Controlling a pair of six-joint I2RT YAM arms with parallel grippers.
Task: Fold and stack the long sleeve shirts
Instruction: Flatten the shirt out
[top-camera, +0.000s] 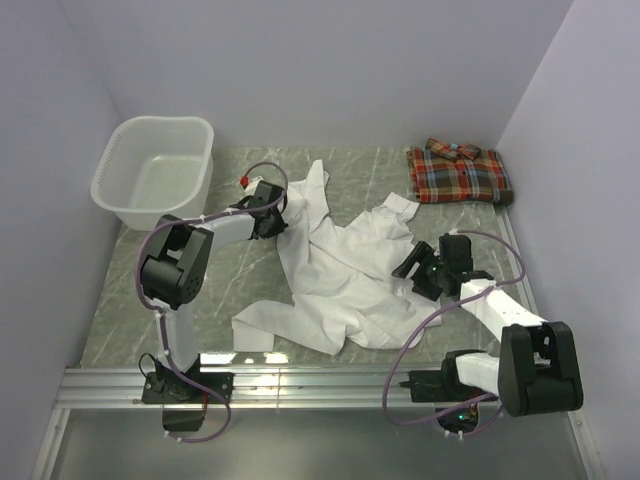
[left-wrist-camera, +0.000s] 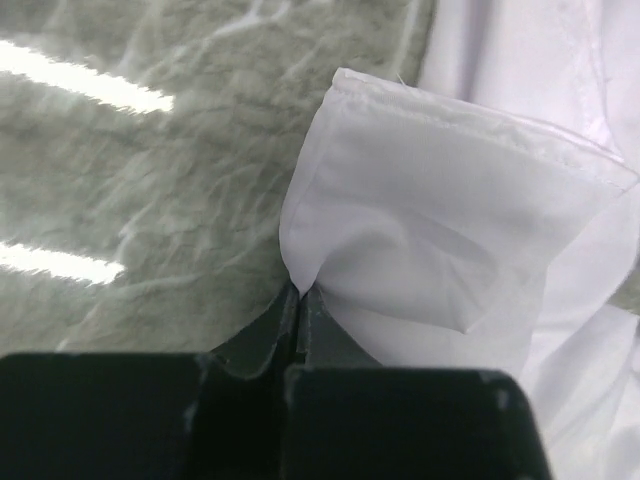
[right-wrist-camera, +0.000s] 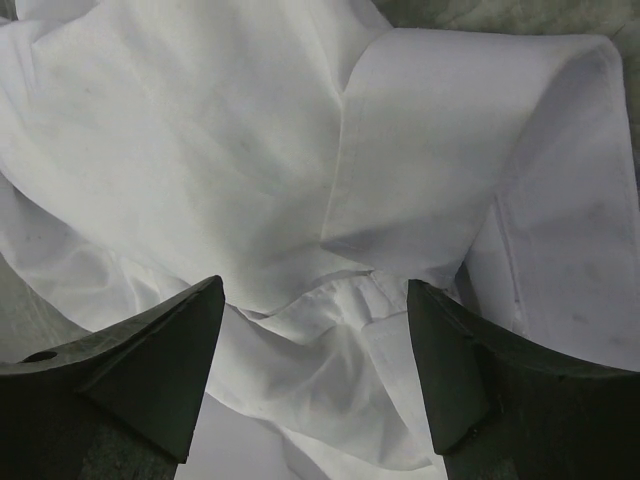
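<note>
Nearest you, the white shirt (top-camera: 340, 275) lies unfolded and rumpled across the middle of the grey marbled worktop (top-camera: 125, 300). One long part trails off to the near left and another reaches up toward the far middle. Its cloth is plain and creased, and the edges show stitched seams.

Your right jaws stand apart over the right side of this shirt, with nothing between them. In the right wrist view a doubled band (right-wrist-camera: 470, 160) with a stitched edge lies just ahead of them on the heap.

Farther left, your left jaws are pressed together on the white shirt's left edge. The left wrist view shows them pinching the corner of a hemmed flap (left-wrist-camera: 430, 230), which stands up off the worktop.

At the far left sits a white plastic basket (top-camera: 115, 165).

At the far right corner the red-orange plaid shirt (top-camera: 458, 175) lies folded into a neat rectangle, collar to the far side. The white shirt's far tip is near it.
</note>
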